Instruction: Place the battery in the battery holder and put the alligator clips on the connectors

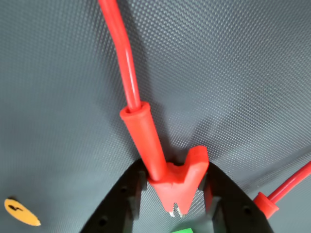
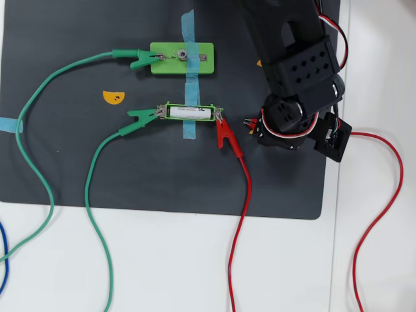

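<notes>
My jaws squeeze a red clip by its handles, right above a bit of green. From above, another red clip bites the right end of the battery holder in the middle of the dark mat. The battery lies inside it. A green clip bites its left end.

Dark mat, blue tape, orange sticker
</notes>
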Action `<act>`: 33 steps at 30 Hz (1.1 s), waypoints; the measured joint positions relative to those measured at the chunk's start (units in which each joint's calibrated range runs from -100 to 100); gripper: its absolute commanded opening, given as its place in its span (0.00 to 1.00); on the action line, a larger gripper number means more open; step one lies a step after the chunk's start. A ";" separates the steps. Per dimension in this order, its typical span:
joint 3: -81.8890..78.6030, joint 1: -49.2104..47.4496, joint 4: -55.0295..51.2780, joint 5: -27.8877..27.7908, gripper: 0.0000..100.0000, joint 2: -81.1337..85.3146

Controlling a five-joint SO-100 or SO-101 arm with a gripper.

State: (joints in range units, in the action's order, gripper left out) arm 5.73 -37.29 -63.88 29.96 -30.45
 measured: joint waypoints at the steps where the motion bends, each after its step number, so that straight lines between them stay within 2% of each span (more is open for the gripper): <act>1: -0.09 0.00 0.00 0.00 0.01 0.00; 11: -0.62 -0.67 -0.43 0.00 0.01 0.92; 28: -12.26 -2.24 -0.77 -1.81 0.01 18.40; 31: -16.08 0.00 -0.69 -1.71 0.01 20.50; 33: -21.24 2.58 -0.69 0.26 0.01 23.60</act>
State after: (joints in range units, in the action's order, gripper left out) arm -15.50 -34.71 -64.56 30.21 -6.85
